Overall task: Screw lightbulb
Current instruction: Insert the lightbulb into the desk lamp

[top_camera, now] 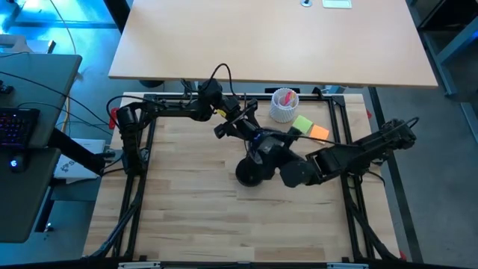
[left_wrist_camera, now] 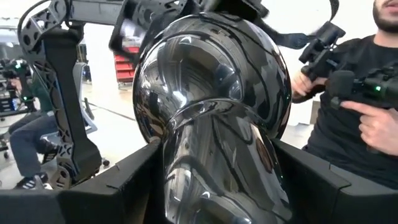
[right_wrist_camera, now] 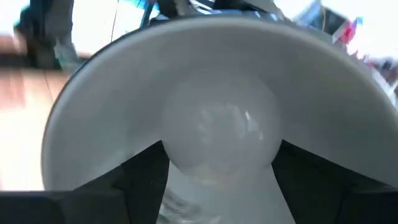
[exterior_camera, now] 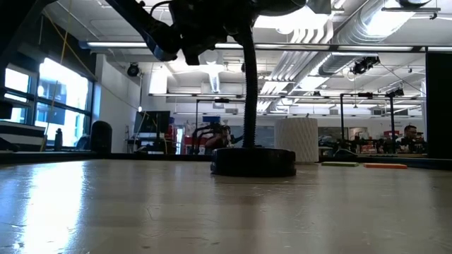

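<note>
A black desk lamp stands on its round base (top_camera: 249,173) mid-table, and its stem (exterior_camera: 248,92) rises to a glossy black head (left_wrist_camera: 211,81). My left gripper (left_wrist_camera: 217,186) reaches in from the far left (top_camera: 237,123) and is shut on that head. Inside the head's white shade (right_wrist_camera: 118,93) sits the white lightbulb (right_wrist_camera: 217,124); the globe hides its screw base. My right gripper (right_wrist_camera: 221,171) comes from the right (top_camera: 272,153) into the shade's mouth and is part open around the bulb. My left gripper pinches the narrower rear part of the lamp head (left_wrist_camera: 186,155) between its two fingers (left_wrist_camera: 118,186), one on each side. The fingers come at it about level, from the table's far left. The head stays up on its stem, above the table. My right gripper has the lightbulb's round globe (right_wrist_camera: 180,155) between its two fingers (right_wrist_camera: 140,174), which are at the globe's two opposite sides. They point into the open mouth of the shade. The bulb sits in the middle of the shade, clear of its white wall.
A white ribbed cup (top_camera: 284,104) stands at the far edge, with a green note (top_camera: 302,123) and an orange note (top_camera: 319,133) beside it. A light table (top_camera: 269,37) lies beyond. A person (left_wrist_camera: 354,93) holding controls stands beyond the lamp. Bare wood lies near and left.
</note>
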`<state>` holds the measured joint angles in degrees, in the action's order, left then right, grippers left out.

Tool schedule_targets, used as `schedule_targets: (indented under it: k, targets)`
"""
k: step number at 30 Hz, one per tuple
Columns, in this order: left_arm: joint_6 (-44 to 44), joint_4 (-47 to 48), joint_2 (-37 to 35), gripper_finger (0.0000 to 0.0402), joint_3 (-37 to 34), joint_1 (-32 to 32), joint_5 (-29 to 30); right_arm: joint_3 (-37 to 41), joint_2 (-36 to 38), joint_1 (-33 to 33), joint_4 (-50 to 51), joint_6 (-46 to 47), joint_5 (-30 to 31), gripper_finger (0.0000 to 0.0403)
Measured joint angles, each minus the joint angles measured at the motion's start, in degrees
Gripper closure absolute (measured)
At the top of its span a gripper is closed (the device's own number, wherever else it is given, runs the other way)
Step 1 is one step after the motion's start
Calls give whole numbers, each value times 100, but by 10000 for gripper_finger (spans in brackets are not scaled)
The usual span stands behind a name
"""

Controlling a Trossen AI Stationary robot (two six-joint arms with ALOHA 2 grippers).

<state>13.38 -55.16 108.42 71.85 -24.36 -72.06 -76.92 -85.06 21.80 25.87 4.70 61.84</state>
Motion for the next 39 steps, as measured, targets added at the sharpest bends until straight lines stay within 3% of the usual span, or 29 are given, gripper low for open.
schedule_targets:
  k: [6,12,20,29,34,39]
  targets:
    - [-237,2,0,137,-2,0,108,2,-2,-28,299,2441,-95,135]
    - [-322,38,0,137,-2,12,59,-7,9,-171,740,2569,-779,135]
    - [-318,150,0,137,0,-2,37,-11,155,-210,1197,1270,-1044,135]
    - [-198,227,0,137,5,-127,-162,-11,647,126,2022,444,-1022,135]
    - [5,223,-7,137,7,-215,-593,-11,573,557,2159,-1792,-1043,135]
    - [66,234,-7,137,7,-221,-611,-9,343,721,1322,-4346,-824,135]
